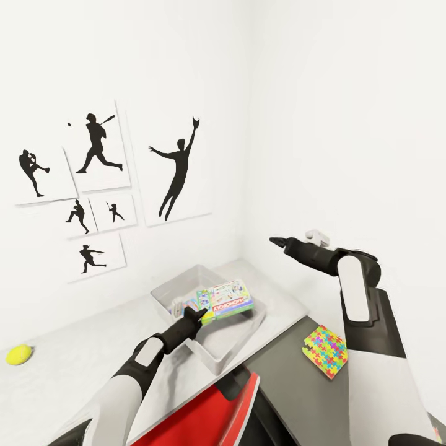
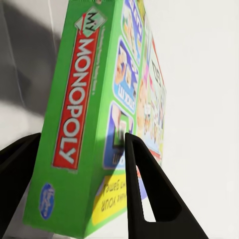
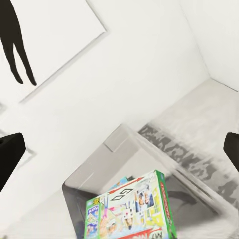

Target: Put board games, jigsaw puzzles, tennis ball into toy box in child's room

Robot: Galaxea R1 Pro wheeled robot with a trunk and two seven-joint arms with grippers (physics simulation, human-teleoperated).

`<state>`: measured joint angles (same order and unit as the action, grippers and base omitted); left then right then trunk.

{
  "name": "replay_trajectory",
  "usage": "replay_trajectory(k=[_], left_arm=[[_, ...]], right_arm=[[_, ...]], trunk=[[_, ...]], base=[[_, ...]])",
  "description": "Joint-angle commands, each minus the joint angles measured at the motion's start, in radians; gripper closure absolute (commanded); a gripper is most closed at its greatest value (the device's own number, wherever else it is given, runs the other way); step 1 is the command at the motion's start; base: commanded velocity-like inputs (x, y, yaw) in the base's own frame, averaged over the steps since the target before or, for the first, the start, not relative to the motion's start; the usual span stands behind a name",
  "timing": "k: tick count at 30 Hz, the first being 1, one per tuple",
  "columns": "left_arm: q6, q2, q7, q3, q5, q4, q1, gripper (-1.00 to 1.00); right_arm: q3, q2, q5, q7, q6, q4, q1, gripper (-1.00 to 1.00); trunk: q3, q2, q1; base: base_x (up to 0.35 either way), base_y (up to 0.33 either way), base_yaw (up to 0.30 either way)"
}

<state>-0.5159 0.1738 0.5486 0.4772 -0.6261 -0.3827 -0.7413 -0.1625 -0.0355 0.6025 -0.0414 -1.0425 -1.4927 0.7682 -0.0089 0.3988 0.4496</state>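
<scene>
Left claw [image 1: 199, 316] clenched on the Monopoly box [image 1: 226, 299]; in the left wrist view one finger [image 2: 144, 189] sits on the printed cover and the other on the far face, with the green edge between them. Box is held tilted over the toy box [image 1: 166, 290], its far end at about 1 o'clock from the claw, inside the bin's rim. Something colourful already lies in the bin under it; too hidden to name.

Right claw [image 1: 277, 242] hangs empty and spread at 2 o'clock from the bin, well above the table [image 1: 74, 347].

Other items: tennis ball [image 1: 18, 354] on the table at 9 o'clock, well apart from the bin. One jigsaw puzzle [image 1: 326, 350] on the dark cabinet top at 4 o'clock, a second mostly hidden by the right arm. A red chair stands at 6 o'clock, near the robot's trunk.

Step in hand, as I judge it: placing the Monopoly box. Next move calls for lowering it until it settles flat, then letting go; puzzles and ball remain.
</scene>
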Motion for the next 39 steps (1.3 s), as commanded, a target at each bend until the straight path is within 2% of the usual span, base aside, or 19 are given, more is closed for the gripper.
replay_trajectory(k=[1, 6, 15, 26, 27, 39], left_arm=[[-0.009, 0.001, 0.001, 0.006, -0.003, 0.001, -0.001, 1.0], [-0.015, 0.001, 0.004, 0.007, 0.001, 0.004, -0.001, 1.0], [-0.016, 0.001, 0.005, 0.008, 0.002, 0.004, -0.001, 1.0], [-0.015, 0.001, 0.005, 0.008, 0.002, 0.004, -0.001, 1.0], [-0.016, 0.001, 0.005, 0.008, 0.002, 0.004, -0.001, 1.0], [-0.016, 0.001, 0.005, 0.009, 0.002, 0.004, -0.001, 1.0]], right_arm=[[-0.001, -0.005, 0.005, -0.004, -0.005, 0.005, -0.005, -1.0], [0.004, -0.018, 0.001, -0.005, -0.005, 0.033, -0.033, -1.0], [0.007, -0.018, 0.0, -0.005, -0.005, 0.084, -0.084, -1.0], [0.008, -0.018, 0.0, -0.005, -0.005, 0.085, -0.146, -1.0], [0.008, -0.018, -0.001, -0.005, -0.005, 0.085, -0.171, -1.0], [0.008, -0.02, -0.001, -0.005, -0.005, 0.085, -0.171, -1.0]], trunk=[[-0.001, 0.001, 0.0], [-0.001, 0.001, 0.0], [-0.001, 0.001, 0.0], [-0.001, 0.001, 0.0], [-0.001, 0.001, 0.0], [-0.001, 0.001, 0.0]], base=[[0.0, 0.0, 0.0], [-0.013, 0.0, 0.0], [-0.041, 0.0, 0.0], [-0.044, 0.0, 0.0], [-0.005, 0.0, 0.0], [-0.021, 0.0, 0.0]])
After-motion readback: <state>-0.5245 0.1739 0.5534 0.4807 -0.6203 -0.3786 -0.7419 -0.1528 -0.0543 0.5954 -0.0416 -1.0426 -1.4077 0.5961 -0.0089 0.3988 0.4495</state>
